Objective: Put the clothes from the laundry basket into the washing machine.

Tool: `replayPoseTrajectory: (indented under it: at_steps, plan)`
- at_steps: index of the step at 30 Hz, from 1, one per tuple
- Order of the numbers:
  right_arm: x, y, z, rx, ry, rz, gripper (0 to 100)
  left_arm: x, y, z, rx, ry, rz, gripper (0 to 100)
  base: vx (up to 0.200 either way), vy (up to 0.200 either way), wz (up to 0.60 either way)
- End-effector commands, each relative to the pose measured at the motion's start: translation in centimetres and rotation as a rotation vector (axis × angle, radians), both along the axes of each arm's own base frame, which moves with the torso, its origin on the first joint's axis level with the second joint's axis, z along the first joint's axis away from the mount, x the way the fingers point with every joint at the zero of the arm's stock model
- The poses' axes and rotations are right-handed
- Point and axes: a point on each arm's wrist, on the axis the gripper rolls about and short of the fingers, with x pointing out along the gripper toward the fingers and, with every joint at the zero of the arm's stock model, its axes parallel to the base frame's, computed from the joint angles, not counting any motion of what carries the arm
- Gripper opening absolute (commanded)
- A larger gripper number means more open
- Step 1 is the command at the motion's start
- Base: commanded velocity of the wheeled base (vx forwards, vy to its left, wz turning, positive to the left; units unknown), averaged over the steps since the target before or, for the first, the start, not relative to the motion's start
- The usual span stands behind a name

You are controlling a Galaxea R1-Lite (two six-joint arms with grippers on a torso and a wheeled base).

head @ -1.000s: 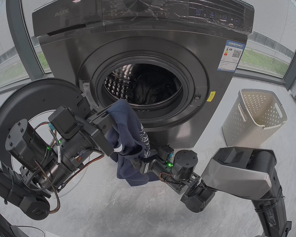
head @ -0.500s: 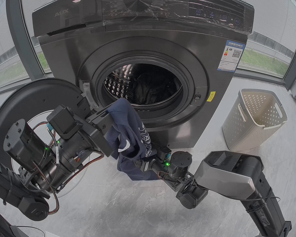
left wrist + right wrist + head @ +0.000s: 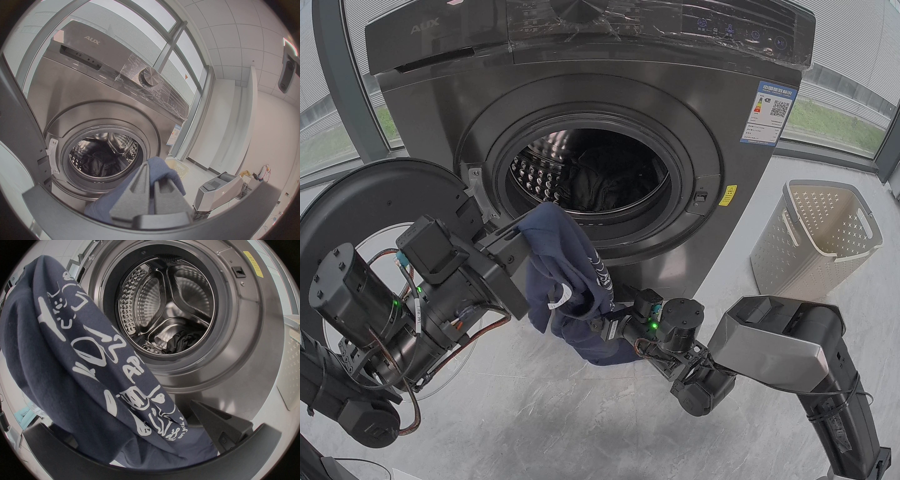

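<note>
A navy garment with white print (image 3: 562,262) hangs in front of the washing machine (image 3: 700,125), just below its open drum mouth (image 3: 594,169). My left gripper (image 3: 515,236) is shut on the garment's upper fold, and its fingers (image 3: 140,184) pinch the blue cloth (image 3: 162,167). My right gripper (image 3: 599,326) sits low under the garment's hanging end and is open. One of its fingers (image 3: 218,424) stands bare, while the cloth (image 3: 62,365) drapes over the other side. Dark clothes (image 3: 182,340) lie in the drum.
The round door (image 3: 369,194) is swung open at the left, behind my left arm. A cream laundry basket (image 3: 819,240) stands on the floor right of the machine, with nothing visible inside it. Bare grey floor lies in front of the machine.
My right arm has shifted right and slightly down, and the garment's hanging end has swung right with it. The left gripper has barely moved.
</note>
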Motion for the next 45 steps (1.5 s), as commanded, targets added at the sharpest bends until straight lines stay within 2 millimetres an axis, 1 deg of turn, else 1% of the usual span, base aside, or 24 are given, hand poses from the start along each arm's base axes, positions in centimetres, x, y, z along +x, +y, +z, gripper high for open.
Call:
replayPoseTrajectory:
  at_steps: [1, 3, 8, 12, 13, 19, 21, 25, 28, 30, 31, 32, 33, 34, 37, 38, 40, 41, 43, 45]
  plan:
    - [0.4, 0.5, 0.3, 0.012, -0.024, 0.010, 100, 0.0, -0.1, 0.0, -0.002, -0.002, -0.004, 0, 0.000, 0.000, 0.00]
    - [0.7, 1.1, -1.3, 0.005, -0.015, 0.019, 100, -0.1, -0.1, 0.2, -0.006, -0.008, -0.005, 0, 0.000, 0.000, 0.00]
    - [2.0, 2.3, -2.8, 0.014, -0.045, 0.038, 100, -0.2, 0.0, 0.3, -0.009, -0.013, -0.005, 0, 0.000, 0.000, 0.00]
    - [2.4, 2.6, -2.7, 0.033, -0.061, 0.033, 100, -0.3, 0.0, 0.4, -0.007, -0.016, -0.016, 0, 0.000, 0.000, 0.00]
    - [2.4, 2.6, -2.6, 0.036, -0.063, 0.034, 0, -0.3, 0.0, 0.4, -0.008, -0.018, -0.016, 0, 0.000, 0.000, 0.00]
    - [2.4, 2.5, -1.1, 0.058, -0.085, 0.031, 0, -0.3, 0.0, 0.4, -0.009, -0.017, -0.016, 0, 0.000, 0.000, 0.00]
    - [2.6, 2.3, -0.8, 0.060, -0.089, 0.025, 0, -0.3, 0.0, 0.4, -0.011, -0.017, -0.017, 0, 0.000, 0.000, 0.00]
    - [2.7, 1.3, 0.5, 0.066, -0.098, 0.003, 0, 0.0, 0.2, 0.4, -0.011, -0.013, -0.005, 0, 0.000, 0.000, 0.00]
    - [2.6, -1.5, 2.5, 0.062, -0.084, -0.048, 0, 0.9, 0.9, -0.4, 0.015, 0.004, 0.042, 0, 0.000, 0.000, 0.00]
    - [2.5, -3.0, 3.9, 0.076, -0.090, -0.071, 0, 1.4, 1.1, -1.2, 0.032, 0.034, 0.058, 0, 0.000, 0.000, 0.00]
    - [2.4, -3.3, 4.3, 0.078, -0.091, -0.075, 0, 1.5, 1.2, -1.3, 0.036, 0.039, 0.062, 0, 0.000, 0.000, 0.00]
    - [2.1, -4.3, 5.6, 0.084, -0.094, -0.088, 0, 1.9, 1.4, -1.8, 0.045, 0.055, 0.082, 0, 0.000, 0.000, 0.00]
    - [2.0, -4.4, 5.8, 0.086, -0.095, -0.090, 0, 2.0, 1.5, -1.9, 0.049, 0.058, 0.087, 0, 0.000, 0.000, 0.00]
    - [1.5, -5.2, 7.1, 0.096, -0.104, -0.098, 0, 2.8, 2.1, -2.8, 0.075, 0.082, 0.123, 0, 0.000, 0.000, 0.00]
    - [0.2, -5.7, 8.5, 0.094, -0.101, -0.092, 0, 3.8, 3.1, -4.7, 0.137, 0.131, 0.179, 0, 0.000, 0.000, 0.00]
    - [-0.2, -5.8, 8.8, 0.093, -0.102, -0.088, 0, 4.0, 3.1, -5.3, 0.150, 0.147, 0.184, 0, 0.000, 0.000, 0.00]
    - [-0.8, -5.8, 9.7, 0.098, -0.111, -0.080, 0, 4.1, 3.1, -6.4, 0.179, 0.186, 0.183, 0, 0.000, 0.000, 0.00]
    - [-0.8, -5.8, 9.8, 0.100, -0.113, -0.080, 0, 4.1, 3.1, -6.5, 0.180, 0.188, 0.183, 0, 0.000, 0.000, 0.00]
    - [-1.6, -5.4, 11.1, 0.116, -0.135, -0.065, 0, 3.8, 3.2, -8.4, 0.243, 0.245, 0.183, 0, 0.000, 0.000, 0.00]
    - [-1.8, -5.3, 11.5, 0.123, -0.142, -0.060, 0, 3.6, 3.4, -9.7, 0.287, 0.285, 0.178, 0, 0.000, 0.000, 0.00]
